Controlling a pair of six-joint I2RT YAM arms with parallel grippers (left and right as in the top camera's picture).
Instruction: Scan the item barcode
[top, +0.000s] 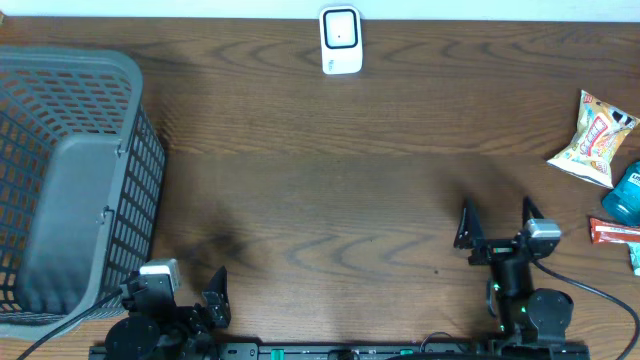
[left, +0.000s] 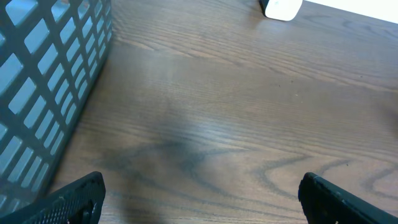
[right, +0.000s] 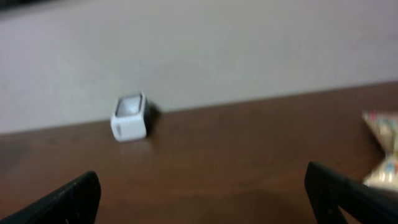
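We're holding left gripper (left: 202, 193) and right gripper (top: 497, 218) spread wide, gripping nothing, well apart from snack bag (top: 594, 138) and barcode scanner (top: 340, 40).

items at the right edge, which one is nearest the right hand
The red bar, lying level with the right hand just to its right; the yellow snack bag and the blue pack sit farther back.

No lettering can be read: print on the snack bag (top: 594, 138) and blue bottle (top: 626, 196) is too small.
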